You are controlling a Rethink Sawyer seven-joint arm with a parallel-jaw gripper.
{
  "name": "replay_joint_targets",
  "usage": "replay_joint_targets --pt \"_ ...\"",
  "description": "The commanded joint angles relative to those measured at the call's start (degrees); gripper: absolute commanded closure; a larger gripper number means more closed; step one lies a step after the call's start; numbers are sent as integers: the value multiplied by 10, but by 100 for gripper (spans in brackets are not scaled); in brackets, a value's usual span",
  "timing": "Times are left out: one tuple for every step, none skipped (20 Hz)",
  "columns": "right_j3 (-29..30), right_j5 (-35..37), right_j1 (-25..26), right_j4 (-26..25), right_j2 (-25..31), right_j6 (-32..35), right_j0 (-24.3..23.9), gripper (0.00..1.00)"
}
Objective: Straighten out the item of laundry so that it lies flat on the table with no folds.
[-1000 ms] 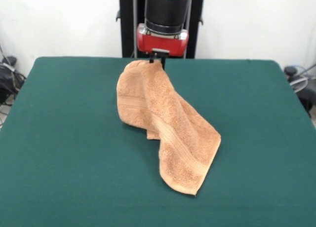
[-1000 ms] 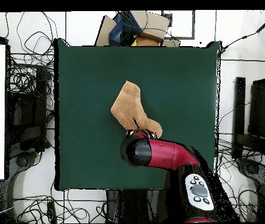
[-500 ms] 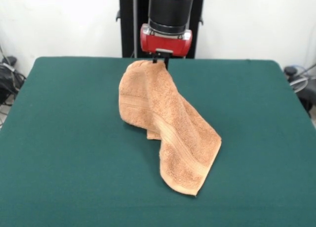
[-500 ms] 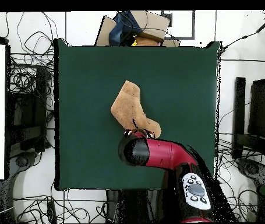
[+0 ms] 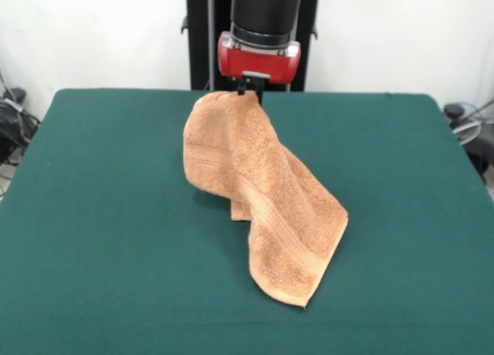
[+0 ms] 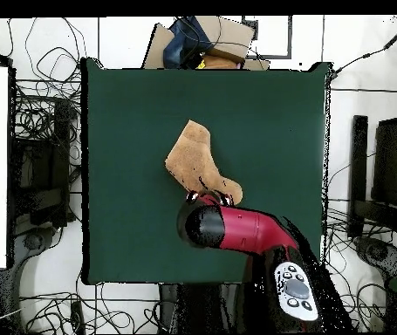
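The item of laundry [image 5: 258, 197], a light orange-tan terry towel, is held up by one corner at the gripper [image 5: 248, 92], whose dark tips are pinched onto the cloth just under the red wrist of the arm [image 5: 261, 31]. From that raised corner the towel is draped down and toward the camera in a folded, twisted sheet, and its lower end is laid on the table [image 5: 93, 239]. A woven band is seen running diagonally across the lower half. The dark green table surface is shown on all sides of the towel, well clear of its edges.
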Motion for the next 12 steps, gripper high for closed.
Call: replay_joint_targets --pt "29 46 -28 32 38 88 0 100" --pt "31 48 -31 32 37 87 0 100" --pt "33 49 -33 32 36 87 1 100" --pt "34 50 -35 32 35 87 0 100" --pt "37 52 -38 33 35 85 0 100" --pt "38 54 -39 33 35 84 -1 100" --pt "35 57 -39 33 34 82 0 100" --pt "35 60 -39 35 34 81 -1 100" --pt "36 61 -40 36 35 82 -1 100" --pt "38 61 -41 36 35 82 -1 100" --pt "40 61 -42 37 35 82 -1 100" --pt "41 62 -43 37 35 83 -1 100"
